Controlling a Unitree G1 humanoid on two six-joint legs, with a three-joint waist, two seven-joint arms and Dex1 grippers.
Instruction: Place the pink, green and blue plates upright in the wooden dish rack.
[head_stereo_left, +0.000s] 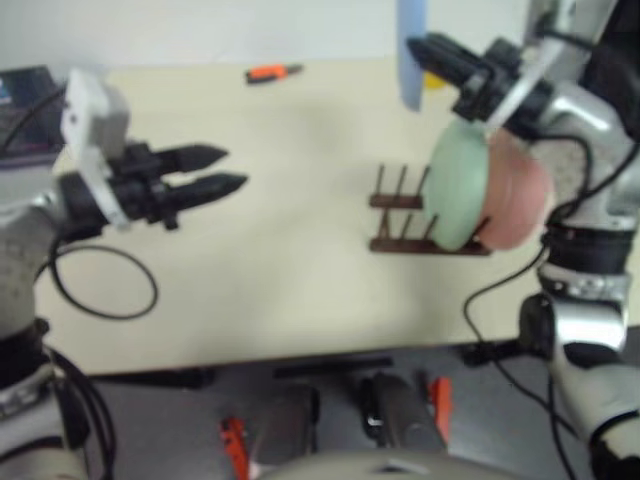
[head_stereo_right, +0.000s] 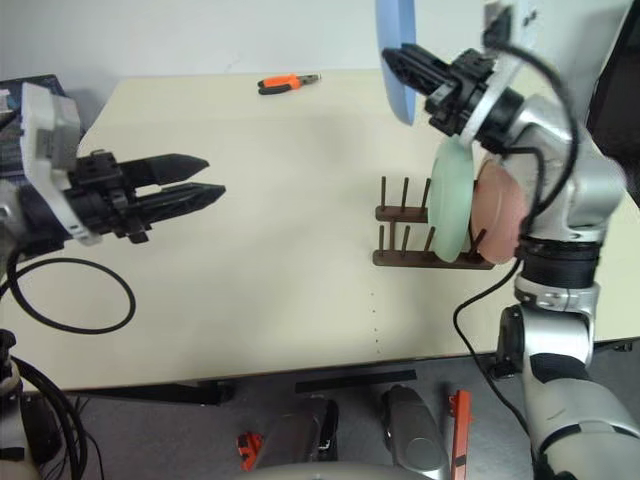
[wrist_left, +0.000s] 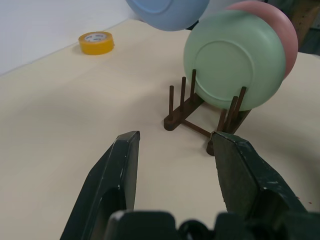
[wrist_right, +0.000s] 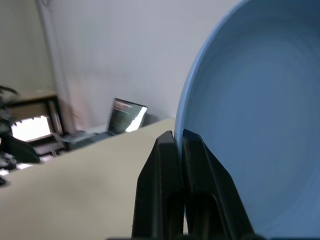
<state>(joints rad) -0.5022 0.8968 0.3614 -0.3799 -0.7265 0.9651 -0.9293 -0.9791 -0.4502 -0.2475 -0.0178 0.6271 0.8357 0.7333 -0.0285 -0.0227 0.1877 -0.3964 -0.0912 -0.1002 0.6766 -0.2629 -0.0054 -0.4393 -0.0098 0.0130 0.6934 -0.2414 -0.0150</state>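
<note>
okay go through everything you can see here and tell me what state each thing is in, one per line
Blue plate: held on edge in the air above the rack, pinched at its rim.
Green plate: upright in the rack.
Pink plate: upright in the rack, behind the green one.
Rack: on the table, front slots free.
Right gripper: shut on the blue plate.
Left gripper: open, holding nothing.
Yellow tape roll: lying flat.

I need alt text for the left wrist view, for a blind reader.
The green plate and the pink plate stand upright in the wooden dish rack on the table. The blue plate hangs above; the open left tool points toward the rack.
</note>
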